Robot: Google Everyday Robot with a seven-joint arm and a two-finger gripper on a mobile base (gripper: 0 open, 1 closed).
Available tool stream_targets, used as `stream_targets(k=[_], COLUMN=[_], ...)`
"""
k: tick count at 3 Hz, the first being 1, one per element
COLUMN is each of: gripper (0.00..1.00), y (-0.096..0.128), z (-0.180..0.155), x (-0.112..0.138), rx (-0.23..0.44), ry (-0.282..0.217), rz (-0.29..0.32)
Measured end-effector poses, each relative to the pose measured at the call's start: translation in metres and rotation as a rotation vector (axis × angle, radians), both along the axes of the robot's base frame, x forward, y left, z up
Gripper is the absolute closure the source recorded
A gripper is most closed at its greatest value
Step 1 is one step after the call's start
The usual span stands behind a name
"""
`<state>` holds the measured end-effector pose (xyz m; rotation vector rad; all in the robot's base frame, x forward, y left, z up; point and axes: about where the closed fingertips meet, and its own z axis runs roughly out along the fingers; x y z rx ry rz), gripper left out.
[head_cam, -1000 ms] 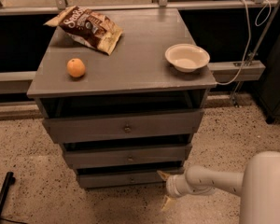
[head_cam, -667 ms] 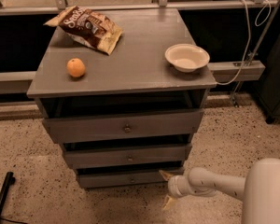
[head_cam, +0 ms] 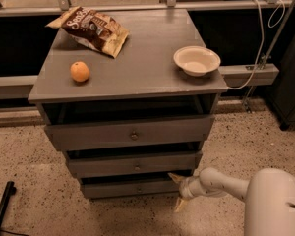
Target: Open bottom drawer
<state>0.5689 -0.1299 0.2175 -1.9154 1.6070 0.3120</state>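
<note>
A grey wooden cabinet (head_cam: 137, 58) has three drawers. The bottom drawer (head_cam: 123, 188) is the lowest and slimmest, with a tiny round knob (head_cam: 138, 190) at its centre. Above it are the middle drawer (head_cam: 132, 165) and the tallest top drawer (head_cam: 130, 133). My gripper (head_cam: 177, 192) is low at the right end of the bottom drawer, on a white arm (head_cam: 221, 183) coming from the lower right. One tan fingertip (head_cam: 174, 177) sits by the drawer's upper right corner and the other (head_cam: 180, 205) points at the floor, so the gripper is open and holds nothing.
On the cabinet top lie a chip bag (head_cam: 93, 29), an orange (head_cam: 79, 72) and a white bowl (head_cam: 196, 60). A white cable (head_cam: 258, 38) hangs at the right. A black pole (head_cam: 2, 205) lies on the speckled floor at the lower left.
The gripper and arm have moved a few centimetres. The drawers stand as before.
</note>
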Motion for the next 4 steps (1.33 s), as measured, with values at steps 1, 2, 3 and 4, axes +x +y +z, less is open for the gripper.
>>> stream_targets(k=[1,2,3,4], gripper=[0.00,0.00,0.19,0.41], y=[0.000,0.001,0.007,0.015], z=[-0.012,-0.026,-0.038,-0.040], x=[0.017,0.032,0.038,0.038], rx=[-0.013,-0.026,-0.039,-0.048], ry=[0.029,0.050,0.052,0.039], rz=[0.032,0.042,0.042,0.030])
